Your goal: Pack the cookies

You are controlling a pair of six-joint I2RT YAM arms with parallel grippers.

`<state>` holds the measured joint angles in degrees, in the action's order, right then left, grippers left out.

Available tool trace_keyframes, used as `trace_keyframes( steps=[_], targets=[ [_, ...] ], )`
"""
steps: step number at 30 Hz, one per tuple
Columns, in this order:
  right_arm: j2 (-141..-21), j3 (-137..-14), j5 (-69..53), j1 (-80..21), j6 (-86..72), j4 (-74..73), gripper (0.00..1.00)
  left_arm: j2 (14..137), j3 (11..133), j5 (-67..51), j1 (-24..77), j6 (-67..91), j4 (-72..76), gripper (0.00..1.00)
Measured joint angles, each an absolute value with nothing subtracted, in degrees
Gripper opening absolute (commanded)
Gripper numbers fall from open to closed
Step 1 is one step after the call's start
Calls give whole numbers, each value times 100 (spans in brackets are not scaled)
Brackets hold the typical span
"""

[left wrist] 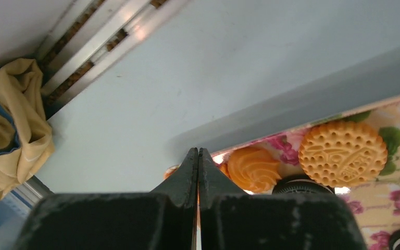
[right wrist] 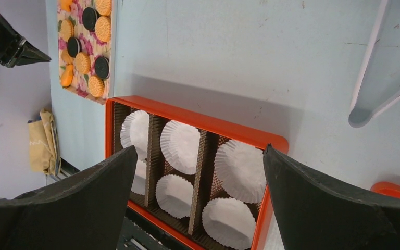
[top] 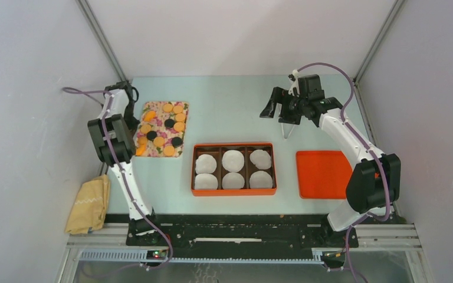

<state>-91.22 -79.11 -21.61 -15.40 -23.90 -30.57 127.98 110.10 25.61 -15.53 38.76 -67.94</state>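
We are keeping a crumpled yellow cloth (top: 88, 205) well off to the left of our left pincer (left wrist: 198, 152), whose jaws are pressing flat together on nothing. The small round orange-tan and black cookies (left wrist: 342, 153) are lying on a flowered rectangular tray (top: 151, 107) just beside its tips. Our right pincer (right wrist: 199, 151) is hanging with its jaws spread wide and holding nothing, looking down on an orange rectangular box (right wrist: 198, 121) with six white fluted paper liners (right wrist: 179, 146). A flat orange lid (top: 324, 174) is lying behind that pincer, near its arm's base.
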Motion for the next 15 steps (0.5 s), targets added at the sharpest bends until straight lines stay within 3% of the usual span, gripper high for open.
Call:
trace_keyframes(
  steps=[15],
  targets=[
    [-9122, -7911, -2156, -1538, -2421, -3063, 100, 13653, 12169, 1144, -602, 2993, -7032, 0]
  ],
)
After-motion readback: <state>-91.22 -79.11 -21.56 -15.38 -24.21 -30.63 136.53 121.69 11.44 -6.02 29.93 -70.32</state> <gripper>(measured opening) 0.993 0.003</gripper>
